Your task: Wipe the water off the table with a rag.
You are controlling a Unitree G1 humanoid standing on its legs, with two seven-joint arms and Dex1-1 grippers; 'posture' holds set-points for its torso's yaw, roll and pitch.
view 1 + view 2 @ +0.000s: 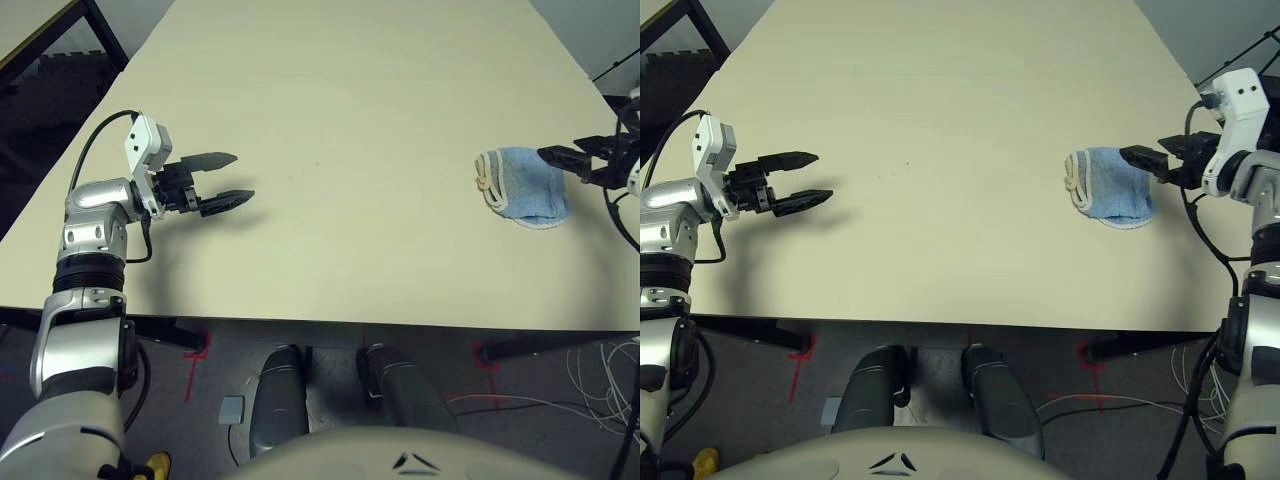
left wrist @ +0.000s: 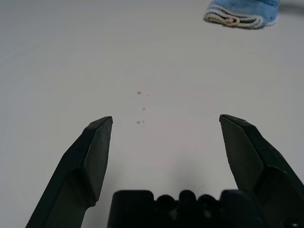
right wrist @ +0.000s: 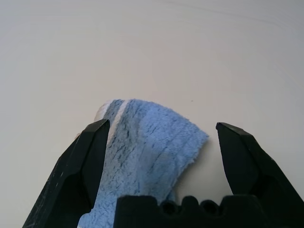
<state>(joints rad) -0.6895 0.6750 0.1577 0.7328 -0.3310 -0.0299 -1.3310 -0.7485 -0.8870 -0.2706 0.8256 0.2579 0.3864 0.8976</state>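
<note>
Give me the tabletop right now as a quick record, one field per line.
Rag: light blue cloth, folded, lying flat near the right gripper
Right gripper: open, over the rag, not gripping it
Left gripper: open, nothing between its fingers
Specks: a few small brownish ones on the table, ahead of the left gripper
Table: pale cream, smooth
Wiping: rag is away from those specks

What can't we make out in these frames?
- Rag: its underside lies against the table; part of its top is behind a right gripper finger in the right wrist view.
- Specks: too small in the left wrist view to tell liquid from stain.
- Right forearm: cut off by the left eye view's edge.
</note>
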